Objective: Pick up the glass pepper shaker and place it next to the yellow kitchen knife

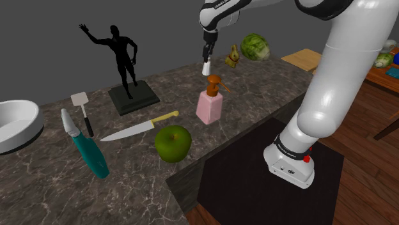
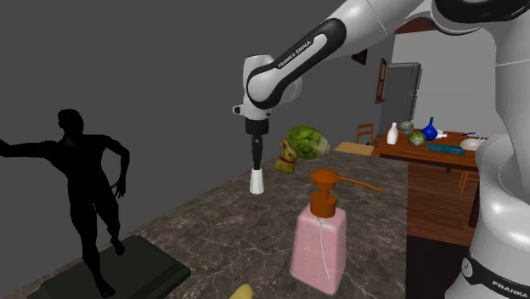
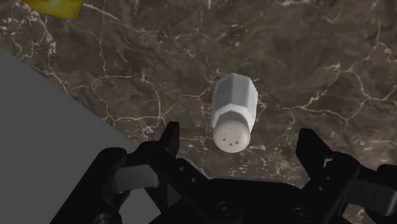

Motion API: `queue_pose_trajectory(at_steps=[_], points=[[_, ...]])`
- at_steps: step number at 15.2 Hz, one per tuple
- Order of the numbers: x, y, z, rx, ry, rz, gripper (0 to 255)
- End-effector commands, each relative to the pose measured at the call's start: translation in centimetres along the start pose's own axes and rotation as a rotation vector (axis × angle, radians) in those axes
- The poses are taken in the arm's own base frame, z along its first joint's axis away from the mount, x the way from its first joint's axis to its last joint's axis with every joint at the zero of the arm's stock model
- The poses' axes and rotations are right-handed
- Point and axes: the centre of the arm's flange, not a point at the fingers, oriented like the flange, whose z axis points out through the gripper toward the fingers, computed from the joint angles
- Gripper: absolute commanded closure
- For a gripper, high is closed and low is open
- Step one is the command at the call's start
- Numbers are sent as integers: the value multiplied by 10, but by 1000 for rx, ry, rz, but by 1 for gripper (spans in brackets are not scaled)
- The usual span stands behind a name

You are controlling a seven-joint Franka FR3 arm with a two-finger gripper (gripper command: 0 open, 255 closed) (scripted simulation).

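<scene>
Item: pepper shaker [image 3: 235, 111], pale grey-white, faceted body, perforated cap; upright on the dark marbled counter [image 1: 268, 89], towards its far side, beyond the pink soap dispenser [image 1: 210, 102] in the shoulder view; Gripper [image 3: 242, 143]: directly above the shaker, fingers spread wide, the cap lying between them and touched by neither; nothing held; Destination: yellow-handled knife [image 1: 137, 130], flat on the counter well apart from the shaker, a green apple [image 1: 173, 142] just beside it and a black figurine [image 1: 121, 57] behind; Step in hand, by judgement: pre-grasp alignment over the shaker, pick not yet made; Next move calls for: straight descent until the fingers flank the body, closure, a lift clear of the dispenser's pump, then carriage to bare counter alongside the knife
</scene>
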Motion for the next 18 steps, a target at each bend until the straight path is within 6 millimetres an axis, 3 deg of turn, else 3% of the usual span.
queue_pose_trajectory(at_steps=[1,4,12,13,18], points=[[4,0,12,0,1,-1,0],[4,0,31,0,1,-1,0],[4,0,31,0,1,-1,0],[4,0,31,0,1,-1,255],[4,0,31,0,1,-1,255]])
